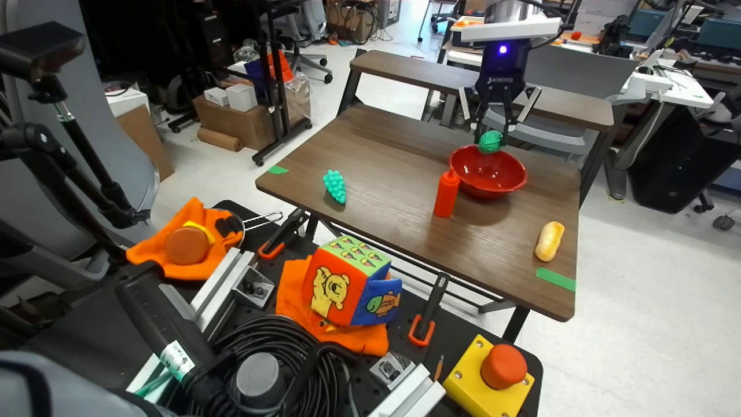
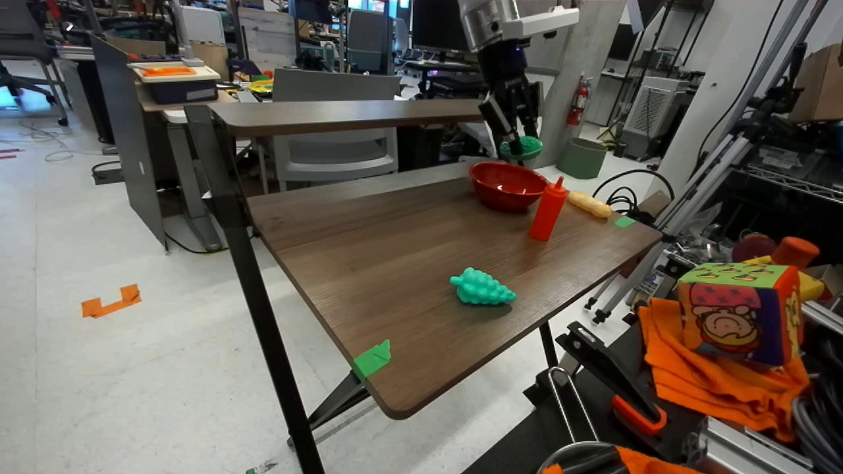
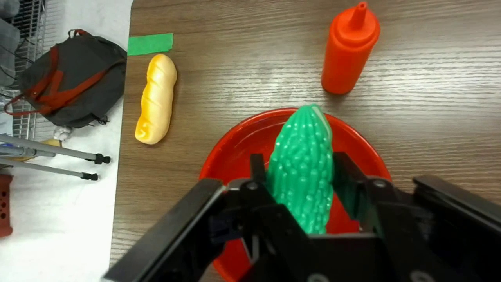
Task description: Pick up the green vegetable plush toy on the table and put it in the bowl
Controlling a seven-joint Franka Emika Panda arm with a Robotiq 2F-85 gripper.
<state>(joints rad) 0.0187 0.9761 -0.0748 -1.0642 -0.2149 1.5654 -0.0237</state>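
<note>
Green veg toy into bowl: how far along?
Done: the green vegetable toy is off the table.
In hand: the fingers grip it above the bowl.
Left: it isn't inside yet, so probably lower slightly, then open the fingers to release it.

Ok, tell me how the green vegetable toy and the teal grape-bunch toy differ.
The green vegetable toy is held in the hand, off the table; the teal grape-bunch toy lies on the table. The green vegetable toy has small bumps in lengthwise rows; the teal grape-bunch toy is a cluster of coarse, rounded beads. Both are greenish and bumpy.
</note>
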